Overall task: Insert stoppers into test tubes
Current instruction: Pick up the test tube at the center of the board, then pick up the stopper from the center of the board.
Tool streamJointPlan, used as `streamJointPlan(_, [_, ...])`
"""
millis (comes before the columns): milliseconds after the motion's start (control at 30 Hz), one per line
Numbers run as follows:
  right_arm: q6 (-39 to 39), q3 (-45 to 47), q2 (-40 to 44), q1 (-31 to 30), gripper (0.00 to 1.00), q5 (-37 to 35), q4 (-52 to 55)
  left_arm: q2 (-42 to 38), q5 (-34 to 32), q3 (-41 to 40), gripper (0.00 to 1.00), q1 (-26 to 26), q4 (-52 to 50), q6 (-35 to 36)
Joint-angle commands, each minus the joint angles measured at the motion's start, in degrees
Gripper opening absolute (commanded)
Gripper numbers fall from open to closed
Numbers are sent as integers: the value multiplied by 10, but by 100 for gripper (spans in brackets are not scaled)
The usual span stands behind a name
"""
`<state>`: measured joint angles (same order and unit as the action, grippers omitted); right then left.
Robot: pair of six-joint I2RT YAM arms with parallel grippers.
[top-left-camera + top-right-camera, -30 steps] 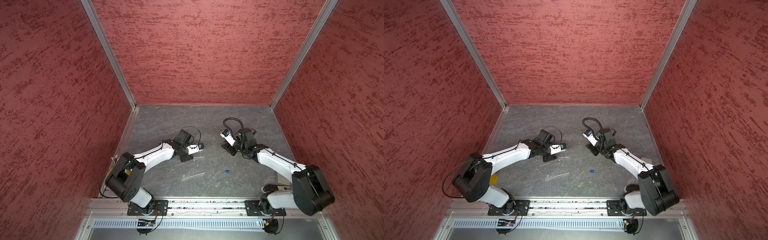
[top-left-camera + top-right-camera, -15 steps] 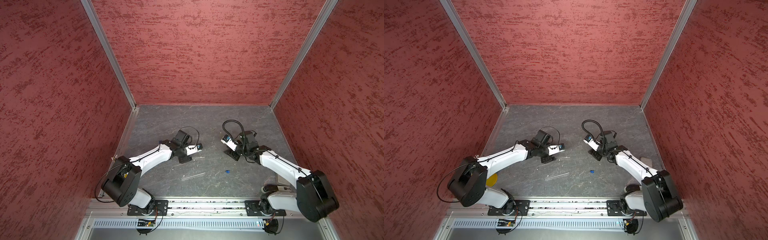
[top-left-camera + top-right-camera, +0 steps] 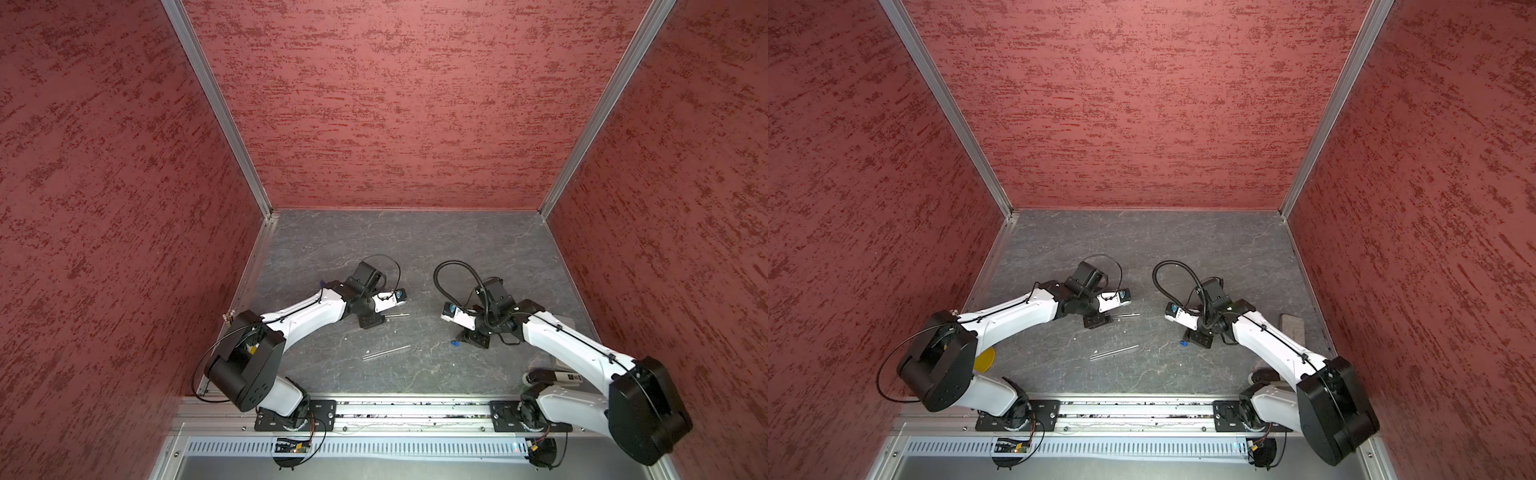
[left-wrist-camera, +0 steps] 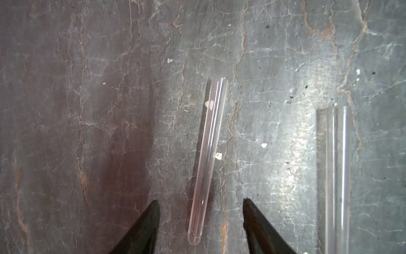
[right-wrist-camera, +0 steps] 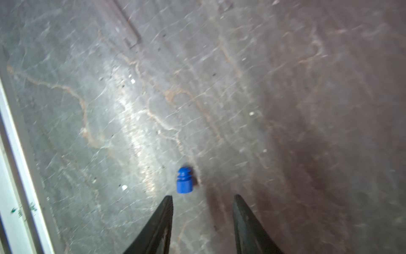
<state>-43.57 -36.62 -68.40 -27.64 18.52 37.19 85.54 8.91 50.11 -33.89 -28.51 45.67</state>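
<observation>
Near tube [image 3: 385, 352] lies flat on the worktop [image 3: 415, 249], untouched. Stopper [image 5: 184, 180] appears to lie on its side just ahead of the right hand [image 5: 202, 195], whose jaws stand partly open and empty. The stopper sits off-centre, nearer one finger. Shift sideways to centre it before closing, or it may roll away. Farther back, the left hand [image 4: 200, 200], open and empty, straddles the rounded end of the far tube [image 4: 207, 162]. Better to grip nearer mid-length, leaving the mouth clear.
</observation>
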Motion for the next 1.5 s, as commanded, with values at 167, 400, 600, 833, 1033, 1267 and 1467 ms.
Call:
streamJointPlan(167, [-7,23,24,-22,46,-30,26,7,3,-5,62,-5,10,-8])
streamJointPlan(400, [5,20,-11,-28,45,-26,-18,17,4,-5,61,-10,19,-12])
streamJointPlan(600, [11,13,-42,-36,44,-22,-46,18,7,-9,62,-10,21,-11])
streamJointPlan(833, [16,13,-68,-41,42,-28,-72,20,7,-10,62,-9,22,-10])
streamJointPlan(1033, [16,13,-76,-43,41,-32,-80,23,8,-10,62,-9,23,-10])
streamJointPlan(1267, [15,14,-82,-44,37,-36,-82,24,7,-10,62,-9,22,-12])
streamJointPlan(1467, [11,17,-85,-45,32,-41,-86,32,10,-8,62,-9,20,-11])
